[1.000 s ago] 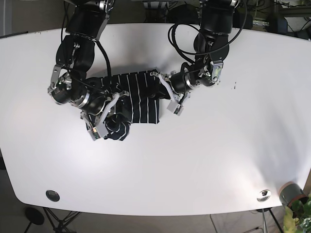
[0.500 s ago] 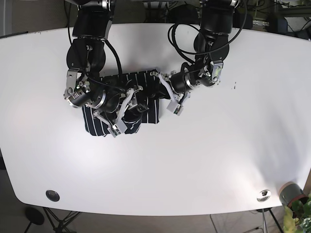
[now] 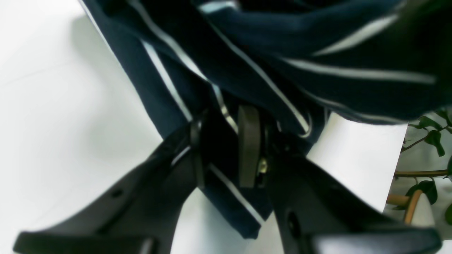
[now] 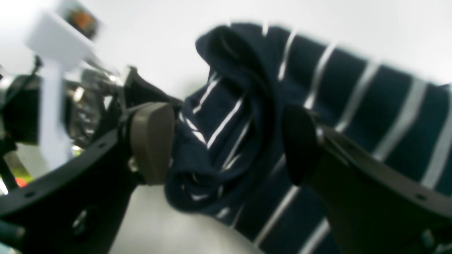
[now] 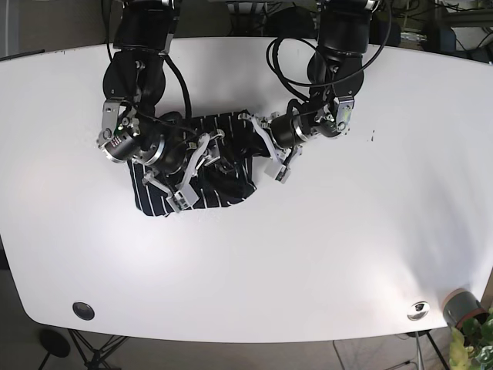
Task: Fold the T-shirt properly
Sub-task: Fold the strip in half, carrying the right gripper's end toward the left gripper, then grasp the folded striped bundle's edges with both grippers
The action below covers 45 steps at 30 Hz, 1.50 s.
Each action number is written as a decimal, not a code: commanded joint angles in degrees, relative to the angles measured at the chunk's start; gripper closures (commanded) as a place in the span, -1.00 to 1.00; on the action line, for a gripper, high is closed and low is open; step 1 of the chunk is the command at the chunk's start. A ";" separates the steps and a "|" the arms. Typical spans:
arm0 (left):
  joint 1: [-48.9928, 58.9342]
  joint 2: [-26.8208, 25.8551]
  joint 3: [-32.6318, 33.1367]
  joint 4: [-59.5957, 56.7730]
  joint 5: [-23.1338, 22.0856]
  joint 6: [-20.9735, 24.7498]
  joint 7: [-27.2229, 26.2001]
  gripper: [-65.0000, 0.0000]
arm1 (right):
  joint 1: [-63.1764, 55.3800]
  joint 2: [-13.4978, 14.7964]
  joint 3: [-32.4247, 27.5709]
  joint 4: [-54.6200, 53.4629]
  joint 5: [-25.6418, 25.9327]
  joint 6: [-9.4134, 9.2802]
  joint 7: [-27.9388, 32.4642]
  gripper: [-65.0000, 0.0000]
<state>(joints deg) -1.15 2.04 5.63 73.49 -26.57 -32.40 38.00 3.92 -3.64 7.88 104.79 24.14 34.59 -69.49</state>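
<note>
In the left wrist view, the left gripper (image 3: 220, 148) is pinching an edge of the navy striped T-shirt (image 3: 268, 60). Its pads are standing close together with only the cloth between them, and the white table (image 3: 53, 116) is showing beside the fabric.

In the right wrist view, the right gripper (image 4: 226, 144) is standing wide open. A bunched fold of the T-shirt (image 4: 247, 116) is lying between its pads, but they are not pressing on it.

In the base view, the T-shirt (image 5: 158, 196) is lying as a compact bundle in the upper middle of the table (image 5: 308, 262), between the right gripper (image 5: 192, 171) and the left gripper (image 5: 269, 150). I judge the folding is well advanced, but the middle is looking rumpled and lumpy, so one fold and some flattening are probably remaining.
</note>
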 commanded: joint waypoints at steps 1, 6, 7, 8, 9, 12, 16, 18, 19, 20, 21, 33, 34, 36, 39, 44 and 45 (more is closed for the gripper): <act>-0.48 0.02 -0.05 2.86 2.35 0.62 2.40 0.63 | 0.52 0.17 -0.01 3.82 1.22 0.44 1.23 -0.41; -0.48 0.02 -0.05 8.75 2.35 0.62 2.57 0.63 | 0.08 1.49 -0.01 4.35 1.31 0.44 1.23 -0.41; -0.48 -0.07 -0.05 10.24 2.35 0.62 2.57 0.63 | -0.45 1.49 -0.01 4.35 1.31 0.44 1.23 -0.41; -0.30 -0.07 -0.05 11.47 2.35 0.62 2.57 0.63 | -0.89 1.57 -0.01 4.35 1.31 0.44 1.23 -0.41; -0.04 -0.15 -0.05 12.26 2.35 0.62 2.57 0.63 | -1.15 1.57 -0.01 4.35 1.31 0.44 1.23 -0.41; 1.37 -2.62 -0.05 15.87 2.35 0.62 2.57 0.63 | -1.86 1.57 0.25 4.17 1.31 0.53 1.32 -0.41; 3.39 -5.69 -0.05 20.35 2.35 0.62 2.57 0.63 | -3.26 1.31 -0.01 1.71 1.31 0.53 2.02 -0.41; 4.27 -7.27 -0.13 22.11 2.35 0.62 2.57 0.63 | -3.62 1.22 -0.89 0.13 1.31 0.53 3.16 -0.41; 4.88 -8.15 -0.13 22.90 2.35 0.62 2.57 0.64 | -3.88 1.22 -1.77 -0.49 1.31 0.53 4.04 -0.41; 5.67 -9.47 -0.22 23.96 2.35 0.62 2.49 0.64 | -4.67 1.31 -3.26 -1.36 1.31 0.53 5.36 -0.41; 6.20 -10.35 -0.57 24.48 2.35 0.62 2.40 0.64 | -4.93 1.40 -4.14 -1.89 1.31 0.53 6.42 -0.41; 9.10 -12.37 -11.39 27.47 2.44 0.62 2.57 0.64 | -5.20 1.66 -12.41 -18.07 1.05 0.53 16.97 0.20; 9.02 -12.37 -11.47 27.47 2.52 0.62 2.57 0.64 | -5.20 1.66 -12.41 -18.68 1.13 0.53 17.32 0.20; 8.14 -12.37 -11.30 27.47 2.79 0.62 2.57 0.64 | -5.20 1.66 -12.23 -18.33 1.22 0.53 17.32 0.19; 6.64 -12.29 -10.95 27.47 2.61 0.62 2.57 0.64 | -5.55 1.66 -12.14 -14.20 1.31 0.44 16.70 0.20; 3.74 -12.02 -6.29 27.47 2.87 0.62 2.57 0.64 | -5.64 2.98 -10.38 -3.56 1.31 0.44 10.99 0.21; 3.13 -11.93 -5.06 27.47 2.87 0.89 2.57 0.64 | -5.64 3.24 -9.24 -1.36 1.31 0.44 10.11 0.21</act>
<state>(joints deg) 3.40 -10.09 -0.91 99.70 -22.68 -31.35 41.95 -2.72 -1.28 -3.29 98.65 24.49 34.81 -59.27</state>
